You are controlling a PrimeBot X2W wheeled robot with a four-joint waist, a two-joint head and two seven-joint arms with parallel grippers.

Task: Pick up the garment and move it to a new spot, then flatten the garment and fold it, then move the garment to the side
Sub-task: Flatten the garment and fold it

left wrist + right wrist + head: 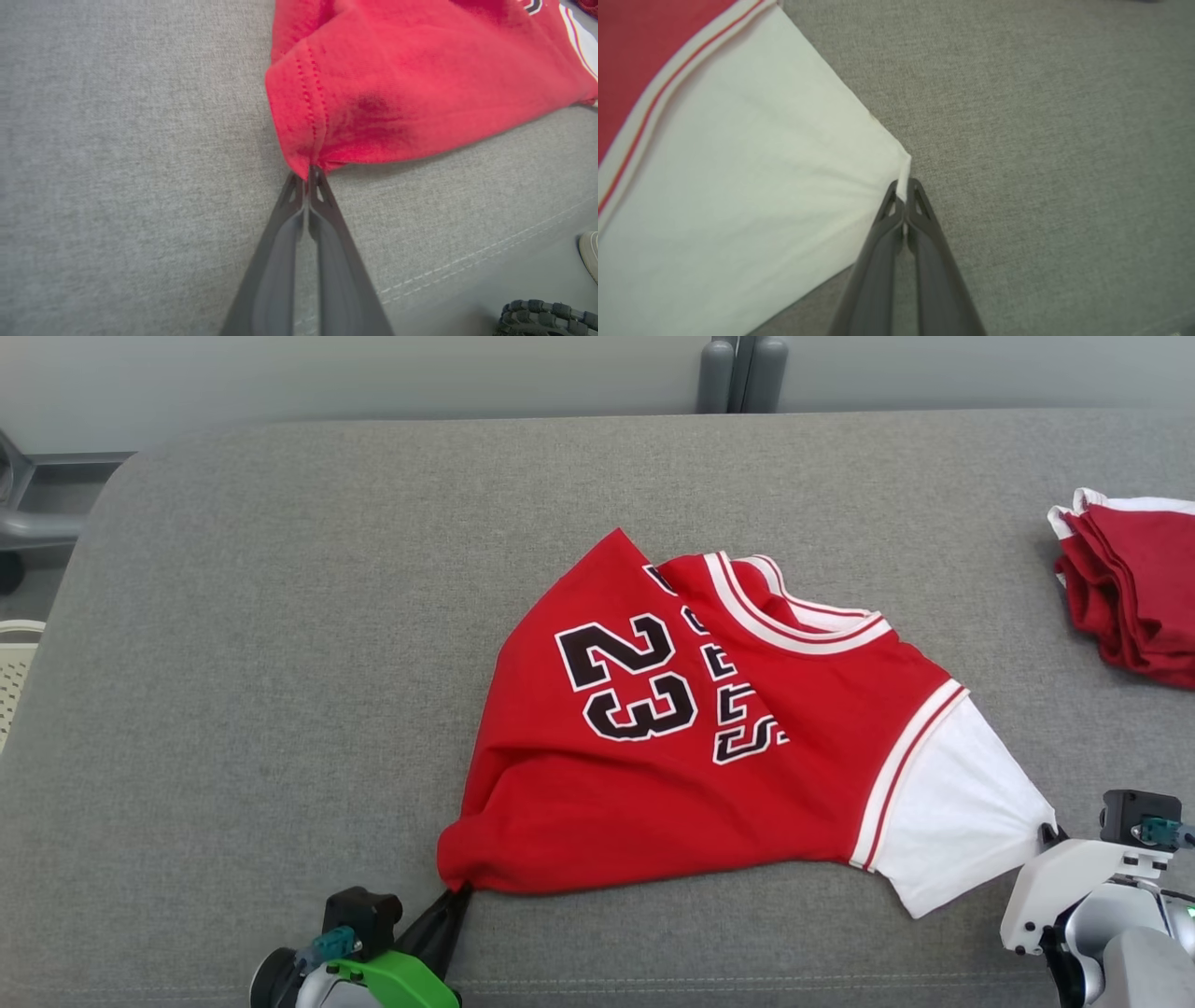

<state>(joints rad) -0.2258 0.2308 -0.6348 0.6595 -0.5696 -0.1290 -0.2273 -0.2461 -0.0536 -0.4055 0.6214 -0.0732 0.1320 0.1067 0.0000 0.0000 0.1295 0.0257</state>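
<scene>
Evidently left tool (307,173), right tool (903,185) pinch garment (672,784).

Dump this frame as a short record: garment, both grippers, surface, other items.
garment: red jersey with number 23, lying on the cushion, upper part folded over itself
left gripper: shut on the jersey's red hem corner
right gripper: shut on the tip of the white sleeve
surface: grey fabric cushion
other: stack of folded red garments at the far right, apart from the jersey
stage: not yet flat
</scene>
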